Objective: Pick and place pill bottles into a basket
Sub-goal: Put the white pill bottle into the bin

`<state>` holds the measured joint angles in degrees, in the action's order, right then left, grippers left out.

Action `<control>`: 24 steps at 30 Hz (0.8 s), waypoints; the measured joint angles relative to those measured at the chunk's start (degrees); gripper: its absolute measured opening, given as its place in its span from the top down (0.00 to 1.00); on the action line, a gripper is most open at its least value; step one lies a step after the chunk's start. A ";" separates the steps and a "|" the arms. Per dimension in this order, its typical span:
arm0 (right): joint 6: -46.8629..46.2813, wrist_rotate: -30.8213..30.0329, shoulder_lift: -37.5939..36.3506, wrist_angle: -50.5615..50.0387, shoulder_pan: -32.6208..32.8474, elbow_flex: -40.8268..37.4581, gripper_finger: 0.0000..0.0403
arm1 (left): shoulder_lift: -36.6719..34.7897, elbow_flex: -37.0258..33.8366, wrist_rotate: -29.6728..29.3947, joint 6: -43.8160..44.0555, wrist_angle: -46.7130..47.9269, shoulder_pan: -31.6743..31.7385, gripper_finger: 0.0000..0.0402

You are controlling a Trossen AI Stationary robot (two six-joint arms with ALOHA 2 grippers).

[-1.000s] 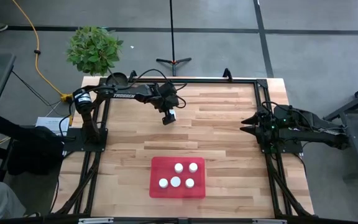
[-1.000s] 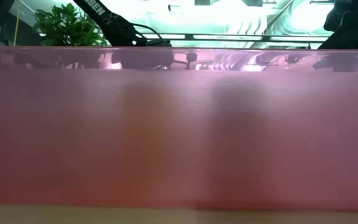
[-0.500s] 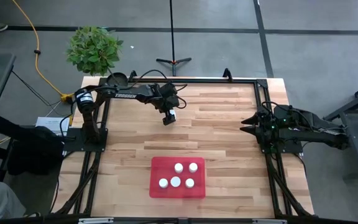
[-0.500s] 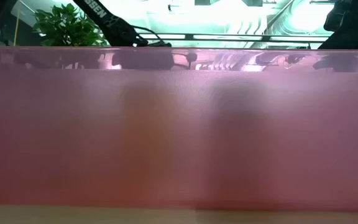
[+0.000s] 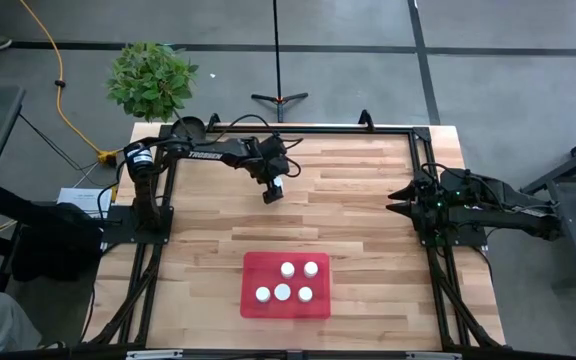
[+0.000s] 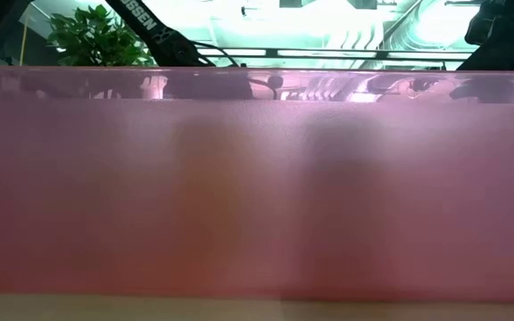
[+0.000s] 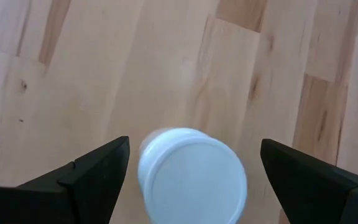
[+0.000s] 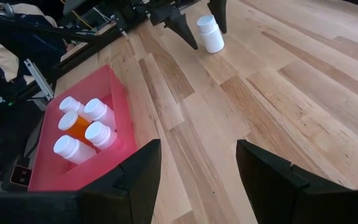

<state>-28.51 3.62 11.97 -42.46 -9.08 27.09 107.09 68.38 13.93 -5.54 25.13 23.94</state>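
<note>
One pill bottle [image 5: 277, 187] with a round white cap stands on the wood at the far middle-left of the table. It also shows in the left wrist view [image 7: 191, 177] and the right wrist view [image 8: 211, 33]. My left gripper [image 5: 273, 192] is open above it, one finger on either side of the cap with gaps showing [image 7: 194, 180]. Several more white-capped bottles, one with an orange body [image 8: 78, 126], stand in the red basket [image 5: 253, 270] near the front edge. My right gripper [image 5: 393, 200] is open and empty at the table's right edge.
The basket's pink wall [image 6: 257, 196] fills the low view. A dark round pot [image 5: 188, 128] sits at the table's far left corner, with a green plant [image 5: 151, 78] and a stand's feet [image 5: 278, 97] on the floor beyond. Bare wood lies between bottle and basket.
</note>
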 joint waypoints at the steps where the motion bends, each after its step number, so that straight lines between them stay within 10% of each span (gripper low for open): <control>1: 0.00 0.00 0.00 0.00 0.01 0.00 0.51 | 0.00 0.00 0.04 0.00 0.02 0.00 0.02; 17: 0.00 0.00 0.00 0.00 0.02 0.00 0.51 | -0.04 0.02 0.05 -0.15 -0.09 0.02 0.48; 24: 0.00 0.00 0.00 0.00 0.01 0.00 0.51 | -0.04 0.02 0.05 -0.15 -0.07 0.02 0.48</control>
<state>-28.51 3.62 11.97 -42.46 -9.07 27.09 107.04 68.40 13.98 -5.69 25.06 23.97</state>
